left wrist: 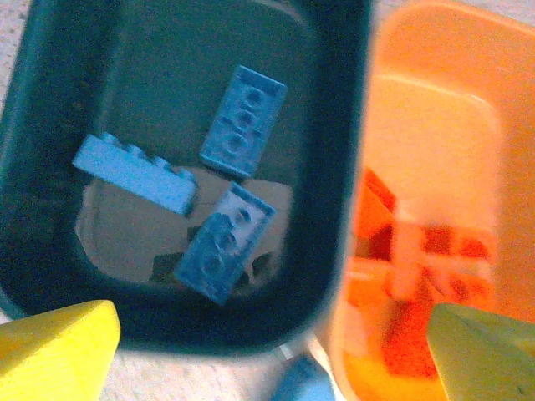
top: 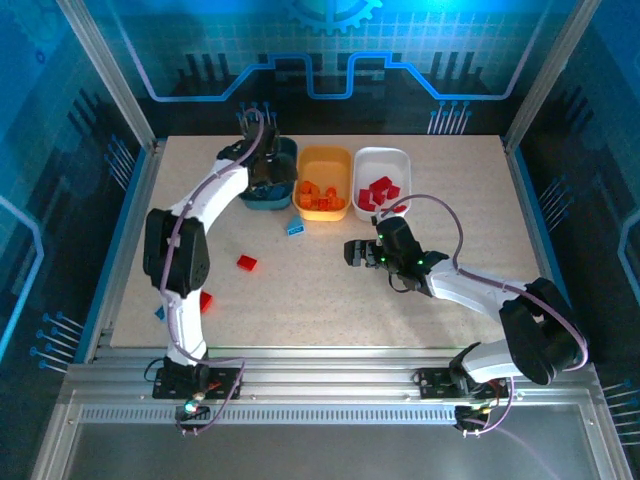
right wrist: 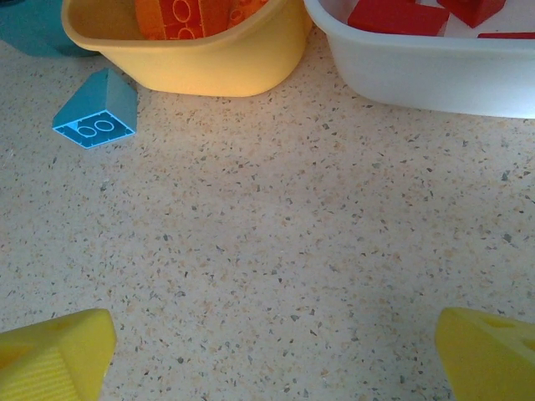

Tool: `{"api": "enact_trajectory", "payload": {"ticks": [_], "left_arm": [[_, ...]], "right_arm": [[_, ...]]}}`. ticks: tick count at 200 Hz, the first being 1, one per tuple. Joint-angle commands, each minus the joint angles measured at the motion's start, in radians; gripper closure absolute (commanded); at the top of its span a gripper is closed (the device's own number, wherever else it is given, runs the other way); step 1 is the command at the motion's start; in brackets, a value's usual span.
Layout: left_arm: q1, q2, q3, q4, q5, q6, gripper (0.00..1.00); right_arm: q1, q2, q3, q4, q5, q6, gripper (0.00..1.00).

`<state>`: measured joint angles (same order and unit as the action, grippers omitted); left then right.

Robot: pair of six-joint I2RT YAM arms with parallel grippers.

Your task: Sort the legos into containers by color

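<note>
Counter (top: 330, 300) centre & near side mostly open, wide lane thru the middle. Back row blocked: teal tray (top: 268, 203), orange tray (top: 325, 153), white tray (top: 383, 153) packed side by side. Loose blue brick (right wrist: 94, 117) just in front of orange tray; red brick (top: 246, 263) mid-left.

Three trays stand side by side at the far edge of the table (top: 450, 200): the left tray (top: 270, 204) holds three bricks (left wrist: 242, 121), and the middle tray (top: 325, 153) and right tray (top: 383, 153) each hold a pile. Just in front of the middle tray lies a loose brick (top: 295, 228), with another brick (top: 246, 263) nearer and further left. Two more bricks (top: 205, 301) sit down by the left arm.
</note>
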<state>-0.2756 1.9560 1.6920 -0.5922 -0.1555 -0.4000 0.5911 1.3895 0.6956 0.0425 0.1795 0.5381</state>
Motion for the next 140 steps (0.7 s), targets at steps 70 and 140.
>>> {"api": "enact_trajectory", "payload": {"ticks": [70,140], "left_arm": [[-0.215,-0.141,-0.392,0.117,-0.047,0.069,0.08],[-0.209,0.023,-0.319,0.144,-0.151,0.200,0.14]], "right_arm": [[0.022,-0.011,0.027,-0.007,0.003,-0.003,0.00],[0.022,0.002,0.032,-0.010,0.006,-0.005,0.00]]}}
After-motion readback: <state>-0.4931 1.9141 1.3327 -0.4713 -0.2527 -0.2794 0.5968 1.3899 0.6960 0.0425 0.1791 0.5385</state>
